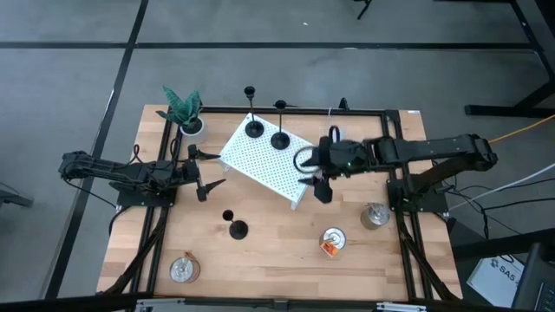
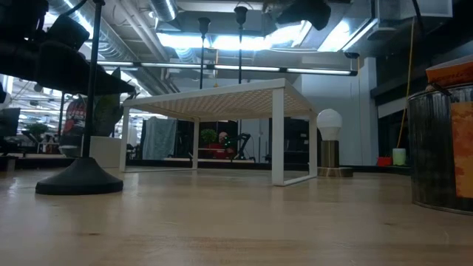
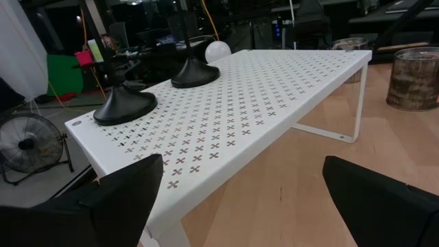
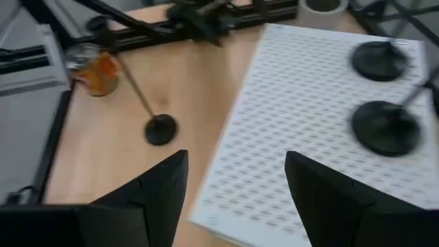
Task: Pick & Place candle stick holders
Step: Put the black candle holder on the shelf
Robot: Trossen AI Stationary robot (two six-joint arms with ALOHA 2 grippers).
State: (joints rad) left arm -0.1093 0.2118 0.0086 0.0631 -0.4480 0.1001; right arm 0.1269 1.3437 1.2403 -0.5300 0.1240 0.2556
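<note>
Two small black metal candle stick holders [image 1: 254,129] [image 1: 280,139] have been set on the white shelf with little holes [image 1: 260,169]. One [image 1: 238,229] is left on the wooden counter [image 1: 286,260]. The right pincer [image 1: 314,172] is held apart and empty over the shelf edge. The left pincer [image 1: 208,171] is apart too.

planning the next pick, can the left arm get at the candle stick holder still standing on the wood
Probably yes. That candle stick holder stands alone on bare table, and the left gripper hovers nearby with open jaws; the white rack sits off to the side.

We see two candle stick holders [image 1: 266,134] on the perforated shelf [image 1: 264,165], a third holder [image 1: 238,229] on the table [image 1: 277,260] in front, left of the tins [image 1: 375,216]
</note>
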